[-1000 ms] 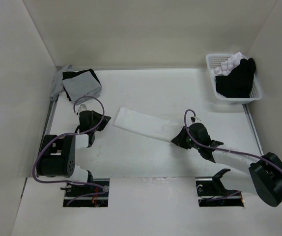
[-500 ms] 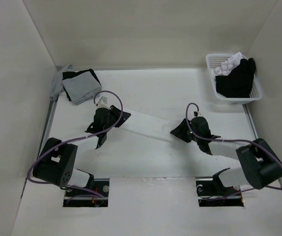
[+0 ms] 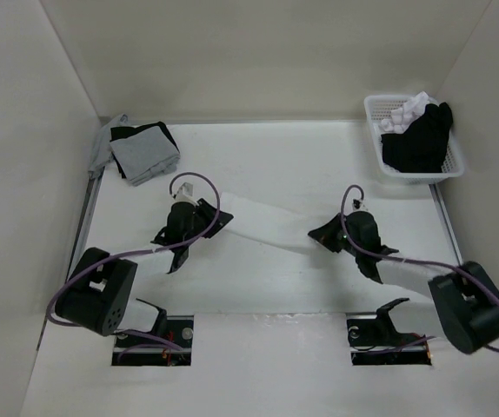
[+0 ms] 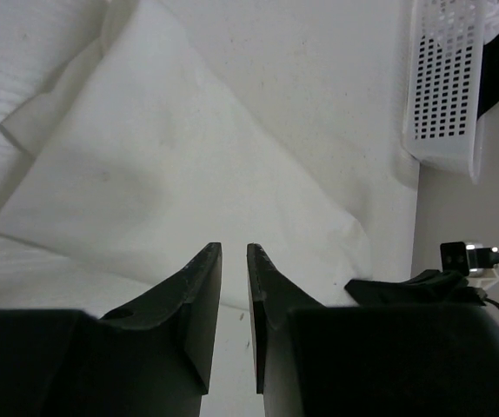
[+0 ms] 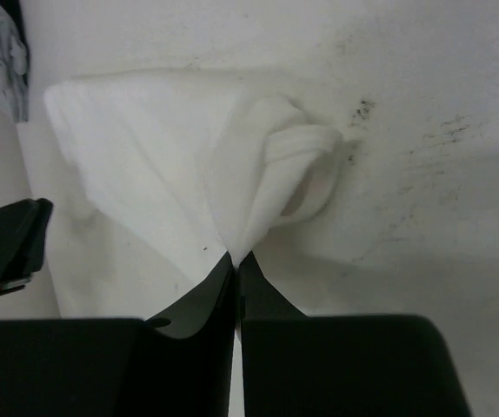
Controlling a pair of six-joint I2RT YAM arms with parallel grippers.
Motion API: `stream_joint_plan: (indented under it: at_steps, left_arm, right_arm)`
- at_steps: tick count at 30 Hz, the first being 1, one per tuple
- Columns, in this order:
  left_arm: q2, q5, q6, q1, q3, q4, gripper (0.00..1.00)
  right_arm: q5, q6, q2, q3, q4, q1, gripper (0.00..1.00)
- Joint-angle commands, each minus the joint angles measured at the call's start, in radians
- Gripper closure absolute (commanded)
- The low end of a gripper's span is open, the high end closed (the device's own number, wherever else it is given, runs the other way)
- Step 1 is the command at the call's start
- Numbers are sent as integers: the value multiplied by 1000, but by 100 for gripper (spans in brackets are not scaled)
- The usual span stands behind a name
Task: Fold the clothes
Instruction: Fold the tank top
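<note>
The clothes [image 3: 267, 224], a thin white garment folded into a long strip, lie slanted across the table's middle. My left gripper [image 3: 208, 222] is at the strip's left end. In the left wrist view that gripper [image 4: 232, 254] stands open by a narrow gap, with its tips at the near edge of the flat cloth [image 4: 154, 174] and nothing pinched between them. My right gripper [image 3: 324, 235] is at the strip's right end. The right wrist view shows this gripper [image 5: 236, 258] shut on a bunched, rolled fold of the white fabric [image 5: 258, 174].
A white basket [image 3: 380, 161] at the back right holds a black garment [image 3: 419, 143] and small white pieces. Grey and black garments [image 3: 143, 152] are stacked at the back left. Side walls close in the table. The left wrist view also catches the basket [image 4: 445, 87].
My left arm has swung right from beside the cloth to its left end. The right gripper has shifted slightly toward the back at the right end.
</note>
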Motion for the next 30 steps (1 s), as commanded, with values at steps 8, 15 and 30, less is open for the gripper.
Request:
stream_joint_plan:
  at_steps: [8, 15, 30]
  left_arm:
    - [-246, 32, -1, -19, -66, -28, 83]
    - [-337, 75, -1, 32, -80, -62, 82]
    - [-475, 188, -32, 191, -149, -71, 82]
  right_arm:
    - [252, -183, -374, 194, -563, 90, 95]
    - [313, -340, -103, 565, -702, 222, 94]
    - [321, -467, 660, 1389, -965, 437, 71]
